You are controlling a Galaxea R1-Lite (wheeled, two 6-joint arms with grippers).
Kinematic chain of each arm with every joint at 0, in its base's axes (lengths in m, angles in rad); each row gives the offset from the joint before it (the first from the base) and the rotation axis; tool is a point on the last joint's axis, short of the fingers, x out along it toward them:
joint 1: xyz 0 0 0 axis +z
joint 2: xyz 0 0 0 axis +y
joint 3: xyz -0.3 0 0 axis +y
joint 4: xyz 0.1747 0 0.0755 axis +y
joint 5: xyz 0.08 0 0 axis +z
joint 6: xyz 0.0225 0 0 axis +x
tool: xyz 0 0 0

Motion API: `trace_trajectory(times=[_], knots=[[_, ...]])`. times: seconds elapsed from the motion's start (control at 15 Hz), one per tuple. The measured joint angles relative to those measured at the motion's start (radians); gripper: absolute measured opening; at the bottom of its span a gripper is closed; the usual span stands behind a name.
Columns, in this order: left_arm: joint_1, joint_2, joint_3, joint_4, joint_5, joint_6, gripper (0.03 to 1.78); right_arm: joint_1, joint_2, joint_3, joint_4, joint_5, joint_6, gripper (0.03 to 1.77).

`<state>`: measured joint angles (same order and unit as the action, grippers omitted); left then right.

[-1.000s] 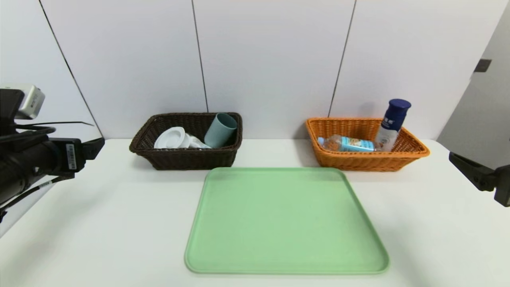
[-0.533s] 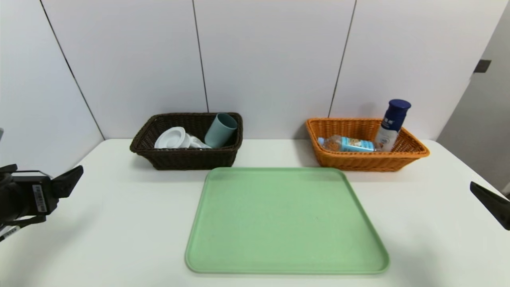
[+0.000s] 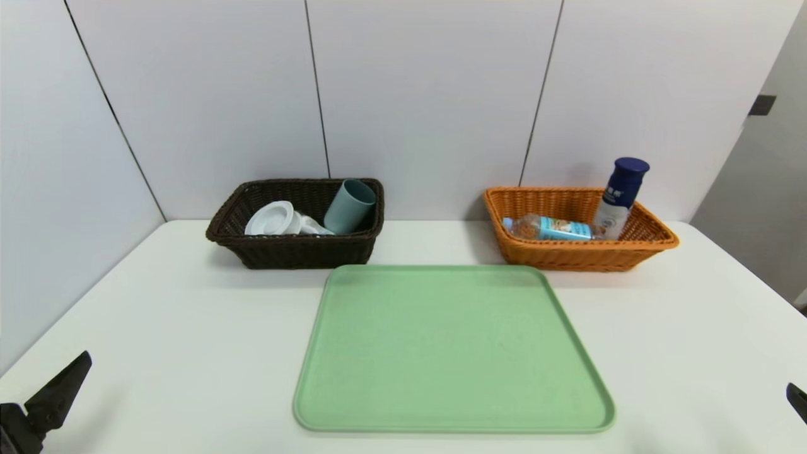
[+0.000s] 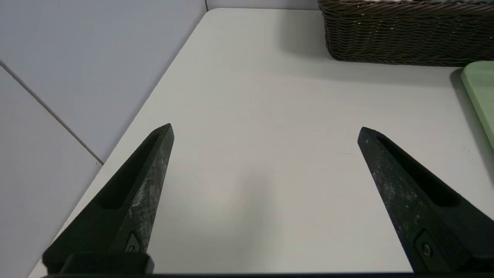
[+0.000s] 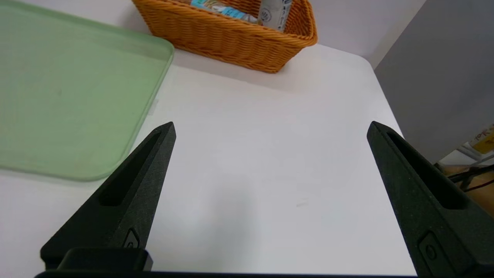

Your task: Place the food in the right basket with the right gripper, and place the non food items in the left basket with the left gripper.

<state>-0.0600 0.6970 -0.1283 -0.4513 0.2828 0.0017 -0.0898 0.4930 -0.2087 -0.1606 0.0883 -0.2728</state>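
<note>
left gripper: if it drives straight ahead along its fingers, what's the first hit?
Probably the table top: the left gripper, open, points down toward bare table. The brown basket sits ahead toward one side; the far wall is farther off, depth unclear.

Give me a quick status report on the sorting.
Left gripper open, right gripper open, both low over table. Bottles in orange basket; cup, case in brown basket. Tray bare.

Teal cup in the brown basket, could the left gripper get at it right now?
Probably yes: the cup leans uncovered in the brown basket, and the left gripper is open with bare table between.
</note>
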Motion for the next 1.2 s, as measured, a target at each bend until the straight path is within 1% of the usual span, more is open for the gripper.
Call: trace_trajectory(times=[0.13,0.2,0.4,0.47,0.6,0.67,0.73,0.8,0.87,0.93,1.13,1.2], knots=[[0.0,-0.059,0.016,0.0,-0.003,-0.003,1.69,-0.006,-0.106,-0.011,0.13,0.05,0.003,1.71],[0.0,-0.087,0.022,0.0,-0.008,-0.004,1.69,-0.007,-0.141,-0.029,0.174,0.077,0.009,1.71],[0.0,-0.159,0.036,0.023,-0.02,-0.004,1.69,-0.007,-0.192,-0.119,0.215,0.151,0.047,1.71],[0.0,-0.18,0.037,0.046,-0.02,-0.004,1.69,-0.005,-0.2,-0.163,0.252,0.163,0.058,1.71],[0.0,-0.222,0.032,0.098,-0.021,-0.006,1.69,0.014,-0.209,-0.271,0.367,0.169,0.067,1.71],[0.0,-0.237,0.032,0.114,-0.021,-0.007,1.69,0.05,-0.213,-0.314,0.436,0.166,0.071,1.71],[0.0,-0.249,0.033,0.115,-0.021,-0.016,1.69,0.087,-0.218,-0.337,0.485,0.151,0.075,1.71],[0.001,-0.259,0.033,0.12,-0.021,-0.022,1.69,0.112,-0.224,-0.349,0.509,0.121,0.08,1.71],[0.001,-0.268,0.033,0.133,-0.021,-0.026,1.69,0.121,-0.228,-0.35,0.509,0.098,0.083,1.71],[0.001,-0.275,0.031,0.135,-0.021,-0.027,1.69,0.125,-0.234,-0.346,0.506,0.093,0.083,1.71],[0.002,-0.309,0.032,0.143,-0.036,-0.026,1.69,0.114,-0.275,-0.313,0.506,0.095,0.083,1.71],[0.002,-0.331,0.033,0.164,-0.044,-0.026,1.69,0.107,-0.299,-0.297,0.506,0.097,0.083,1.71]])
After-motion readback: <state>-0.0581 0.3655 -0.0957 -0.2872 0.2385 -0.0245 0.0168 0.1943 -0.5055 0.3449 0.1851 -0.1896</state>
